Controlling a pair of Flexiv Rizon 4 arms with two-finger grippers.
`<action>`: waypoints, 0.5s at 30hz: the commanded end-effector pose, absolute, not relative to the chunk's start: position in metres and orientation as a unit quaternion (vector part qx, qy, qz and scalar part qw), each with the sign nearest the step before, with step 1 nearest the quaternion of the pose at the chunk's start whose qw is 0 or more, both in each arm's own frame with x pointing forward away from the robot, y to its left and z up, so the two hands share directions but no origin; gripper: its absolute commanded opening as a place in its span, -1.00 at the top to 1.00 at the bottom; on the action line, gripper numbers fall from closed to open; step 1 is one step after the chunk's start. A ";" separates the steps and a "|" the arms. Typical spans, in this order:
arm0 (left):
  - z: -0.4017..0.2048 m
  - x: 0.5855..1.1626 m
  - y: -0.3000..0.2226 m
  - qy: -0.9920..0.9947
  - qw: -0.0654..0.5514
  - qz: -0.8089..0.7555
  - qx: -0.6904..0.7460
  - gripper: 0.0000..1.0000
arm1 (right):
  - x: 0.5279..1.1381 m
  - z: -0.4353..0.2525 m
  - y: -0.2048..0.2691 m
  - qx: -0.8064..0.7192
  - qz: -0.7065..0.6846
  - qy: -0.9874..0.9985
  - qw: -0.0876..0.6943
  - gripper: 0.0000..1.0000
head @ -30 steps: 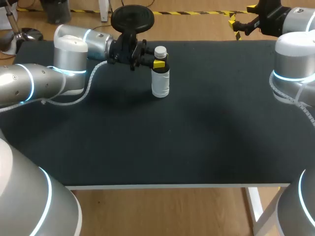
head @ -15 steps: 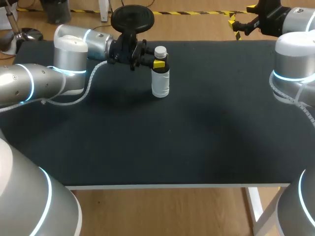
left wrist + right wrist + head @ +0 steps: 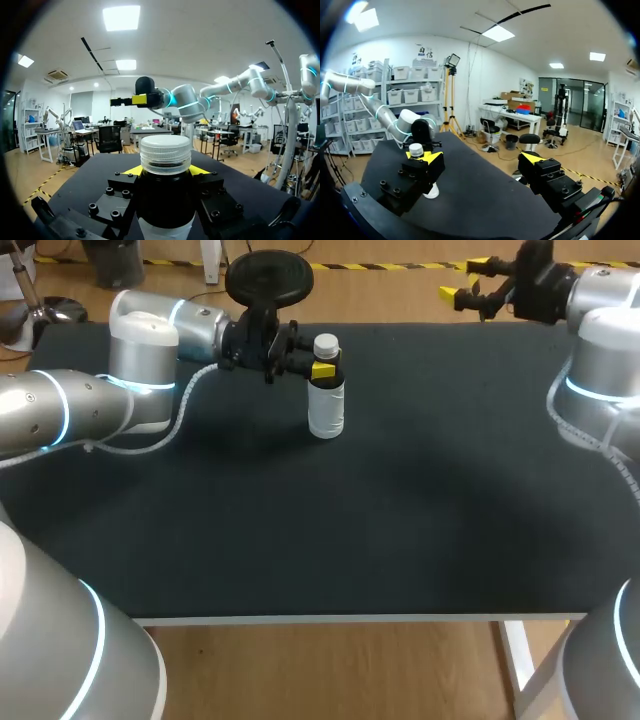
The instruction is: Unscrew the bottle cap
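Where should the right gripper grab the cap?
Likely the white ribbed cap from straight above, fingers across its side wall. The bottle stands upright and the left gripper clamps it just under the cap, leaving the top clear for the open right gripper.

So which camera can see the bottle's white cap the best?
The left wrist view: the cap sits close up, ridges clear. The head view shows it small atop the bottle; the right wrist view shows it tiny and far off.
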State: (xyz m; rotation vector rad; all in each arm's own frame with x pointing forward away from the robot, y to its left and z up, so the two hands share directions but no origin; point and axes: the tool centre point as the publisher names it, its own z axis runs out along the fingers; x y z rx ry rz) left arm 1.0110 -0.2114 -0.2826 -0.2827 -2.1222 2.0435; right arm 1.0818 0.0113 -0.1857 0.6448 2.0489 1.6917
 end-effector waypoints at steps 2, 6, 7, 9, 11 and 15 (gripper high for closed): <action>-0.282 1.011 -0.212 -0.715 0.091 0.687 -0.095 1.00 | 1.071 -0.192 0.034 0.219 0.627 0.718 0.207 -1.00; -0.282 1.011 -0.212 -0.715 0.091 0.687 -0.095 1.00 | 1.060 -0.193 0.055 0.204 0.634 0.719 0.197 -1.00; -0.282 1.011 -0.212 -0.715 0.091 0.687 -0.095 1.00 | 1.057 -0.192 0.060 0.201 0.635 0.720 0.196 -1.00; -0.282 1.011 -0.212 -0.715 0.091 0.687 -0.095 1.00 | 1.052 -0.191 0.067 0.196 0.640 0.718 0.189 -1.00; -0.282 1.011 -0.212 -0.715 0.091 0.687 -0.095 1.00 | 1.049 -0.191 0.073 0.194 0.641 0.720 0.182 -1.00; -0.282 1.011 -0.212 -0.715 0.091 0.687 -0.095 1.00 | 1.042 -0.195 0.087 0.183 0.644 0.727 0.155 -1.00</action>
